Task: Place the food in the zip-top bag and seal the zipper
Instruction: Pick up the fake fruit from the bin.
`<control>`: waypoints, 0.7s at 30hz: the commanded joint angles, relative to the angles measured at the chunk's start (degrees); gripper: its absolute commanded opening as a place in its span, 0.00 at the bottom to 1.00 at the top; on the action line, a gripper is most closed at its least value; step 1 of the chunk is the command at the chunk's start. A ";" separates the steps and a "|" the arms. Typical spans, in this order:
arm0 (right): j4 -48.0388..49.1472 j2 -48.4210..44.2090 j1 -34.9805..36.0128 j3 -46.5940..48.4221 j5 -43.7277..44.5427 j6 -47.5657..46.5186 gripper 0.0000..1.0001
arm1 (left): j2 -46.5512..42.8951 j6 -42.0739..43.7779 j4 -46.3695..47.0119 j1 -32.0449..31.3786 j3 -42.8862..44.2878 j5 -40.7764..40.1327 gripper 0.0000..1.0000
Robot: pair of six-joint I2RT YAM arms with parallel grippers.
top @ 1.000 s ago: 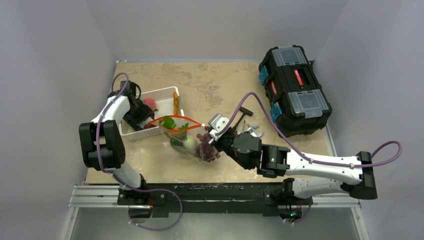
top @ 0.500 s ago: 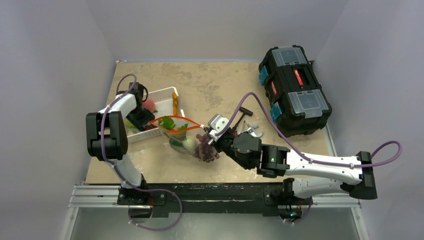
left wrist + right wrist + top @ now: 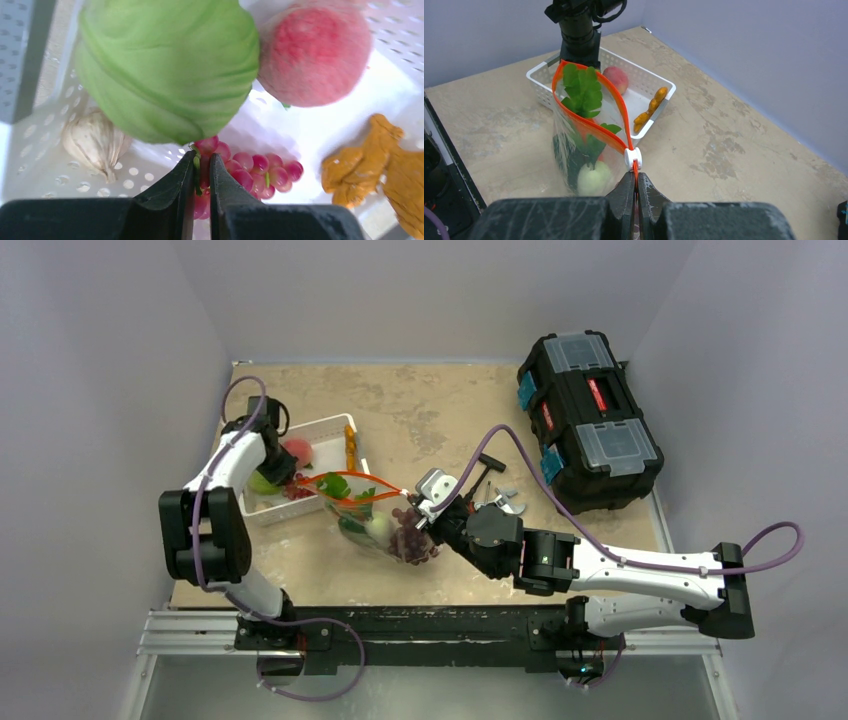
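Black-fingered, the left gripper (image 3: 202,161) is pinched nearly closed on the green stem of the red grapes (image 3: 260,172), which lie on the white basket's (image 3: 325,125) floor just beside the green cabbage (image 3: 165,65) and near the peach (image 3: 315,52). The zip-top bag (image 3: 574,145) stands at the basket's near right corner, just to that gripper's right, mouth open, so the left arm is nearer. The right gripper (image 3: 635,184) is clamped tight on the end of the zipper (image 3: 616,107) below the white slider (image 3: 633,157), holding the bag up.

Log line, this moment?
left gripper shut on pink grape bunch in white basket | right gripper shut on orange zipper strip of clear bag
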 commanded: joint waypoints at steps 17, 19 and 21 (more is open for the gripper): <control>3.86 1.14 -0.20 0.81 1.87 0.79 0.00 | -30.50 11.78 7.53 -1.29 -4.65 3.59 0.00; 3.89 1.18 -0.20 0.88 1.82 0.71 0.00 | -34.31 15.16 7.24 -4.25 -4.07 0.20 0.00; 3.49 1.16 -0.18 1.21 1.61 0.84 0.00 | -38.00 18.83 5.39 -6.90 -2.61 -1.99 0.00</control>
